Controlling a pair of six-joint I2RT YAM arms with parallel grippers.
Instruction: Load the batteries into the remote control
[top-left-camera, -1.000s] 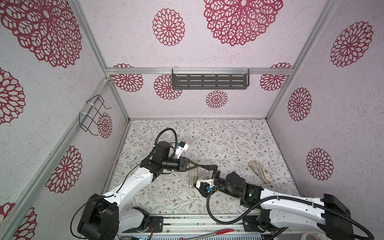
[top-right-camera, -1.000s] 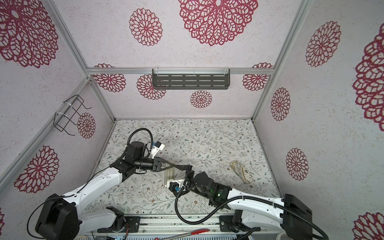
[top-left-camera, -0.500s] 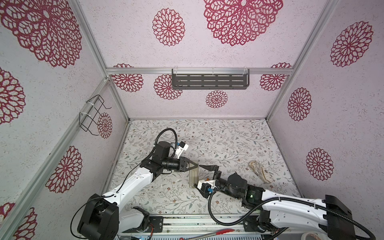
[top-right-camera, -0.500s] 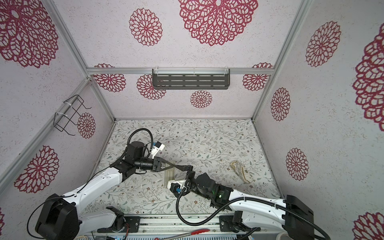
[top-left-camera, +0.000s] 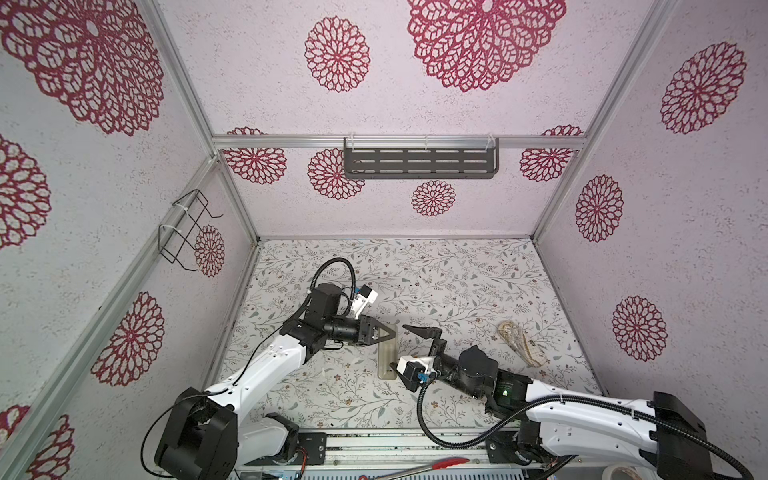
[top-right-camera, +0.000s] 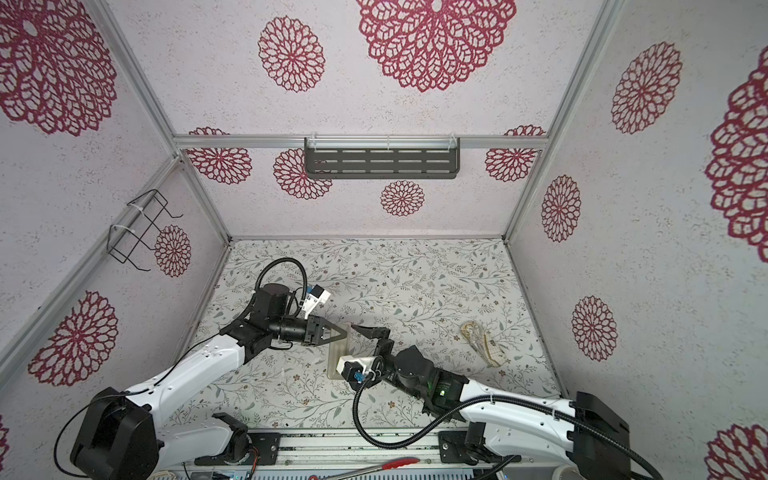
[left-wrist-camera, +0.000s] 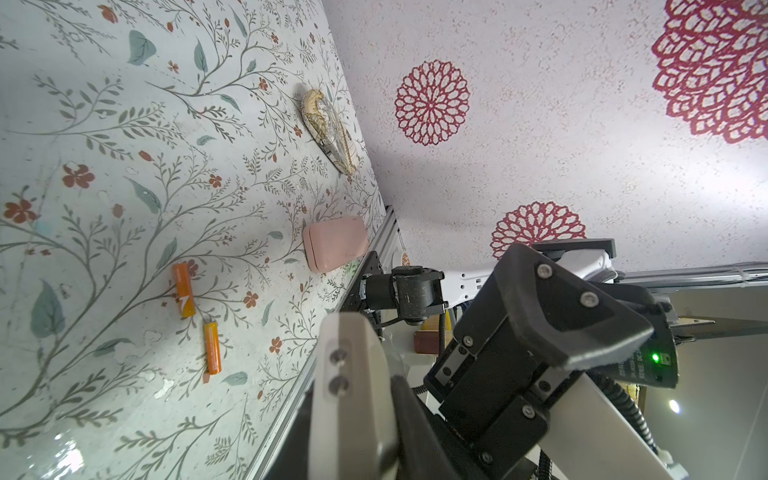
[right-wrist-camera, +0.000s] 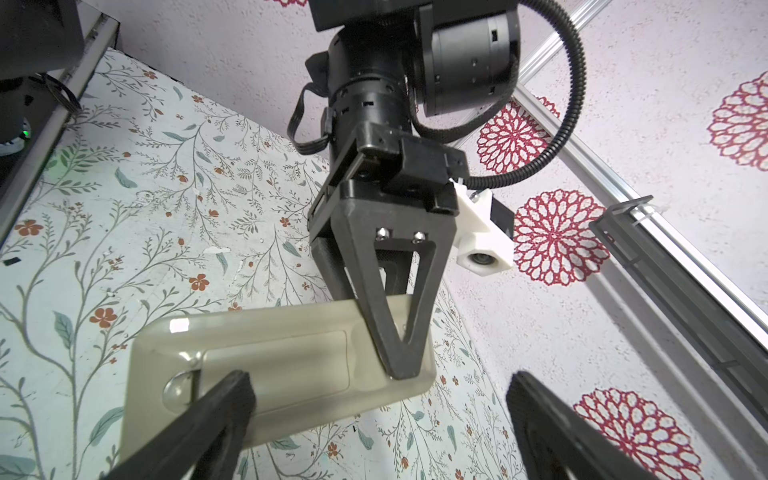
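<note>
Right wrist view: the remote control (right-wrist-camera: 266, 353) is seen with its plain beige back facing the camera, and the battery cover is closed over it. One end of the remote control is clamped between the narrow jaws of the left end effector (right-wrist-camera: 399, 357), whose black fingers are pressed on the two faces. The right end effector (right-wrist-camera: 380, 378) is spread wide. One of its fingers (right-wrist-camera: 224, 407) is placed over the free end of the remote control beside the round latch dimple, and the other is kept well off to the side. Contact between that finger and the cover cannot be told.

Both top views show the remote control (top-left-camera: 386, 353) (top-right-camera: 337, 357) between the two arms, with the left end effector (top-left-camera: 390, 335) (top-right-camera: 344, 332) at its far end. Whether it rests on the tabletop (top-left-camera: 457, 270) cannot be told.

Two orange batteries (left-wrist-camera: 184, 291) (left-wrist-camera: 212, 349) are seen in the left wrist view, laid flat on the tabletop near each other, nearly end to end. They lie well apart from the left end effector, on the side of the right arm. A pink pad (left-wrist-camera: 334, 249) is set beyond them, near the metal rail, and a patterned oval item (left-wrist-camera: 328, 129) lies farther off.
</note>
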